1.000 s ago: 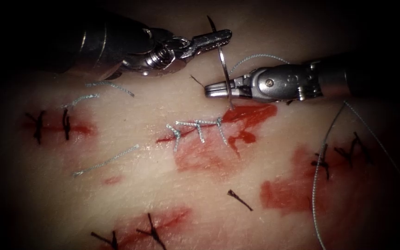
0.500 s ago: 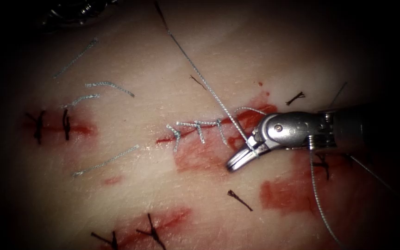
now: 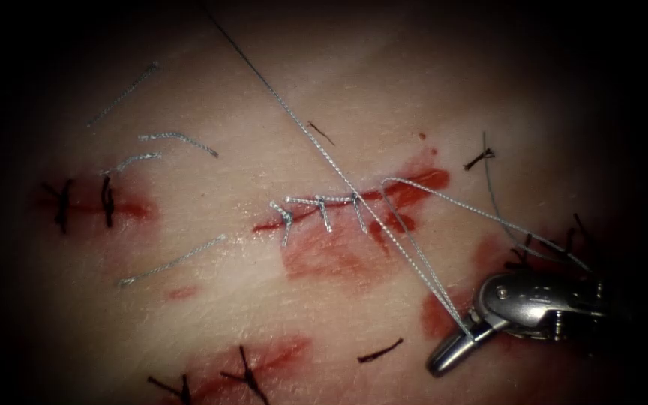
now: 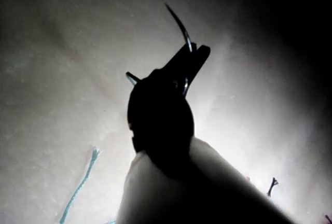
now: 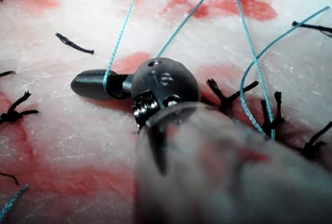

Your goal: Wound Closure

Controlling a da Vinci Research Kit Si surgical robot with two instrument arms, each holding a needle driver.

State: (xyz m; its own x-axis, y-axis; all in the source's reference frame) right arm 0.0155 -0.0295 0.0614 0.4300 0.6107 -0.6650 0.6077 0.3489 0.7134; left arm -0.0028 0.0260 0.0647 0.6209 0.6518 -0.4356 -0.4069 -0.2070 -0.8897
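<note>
The cut (image 3: 339, 204) in the tissue (image 3: 264, 315) carries several pale stitches. My right tool (image 3: 451, 356) lies low, to the right of the cut, shut, with the pale thread (image 3: 414, 264) looped round its jaws. Two strands run from its jaws up to the cut's right end. One goes on, taut, to the upper left. The same tool (image 5: 93, 84) hooks the thread (image 5: 122, 32) close above the tissue. My left tool (image 4: 199, 53) is shut on the curved needle (image 4: 179, 24), part way along its curve. The needle is in the air, out of the tissue.
Red fluid (image 3: 339, 259) stains the tissue below the cut. Older cuts with dark stitches lie at the left (image 3: 84, 202), bottom (image 3: 241, 375) and right (image 3: 556, 247). Loose pale thread ends (image 3: 178, 139) and dark bits (image 3: 380, 350) lie scattered.
The left tool has carried the needle up and out of the endoscope view, drawing thread through. The right tool moved from above the cut down to the lower right, pulling thread with it.
</note>
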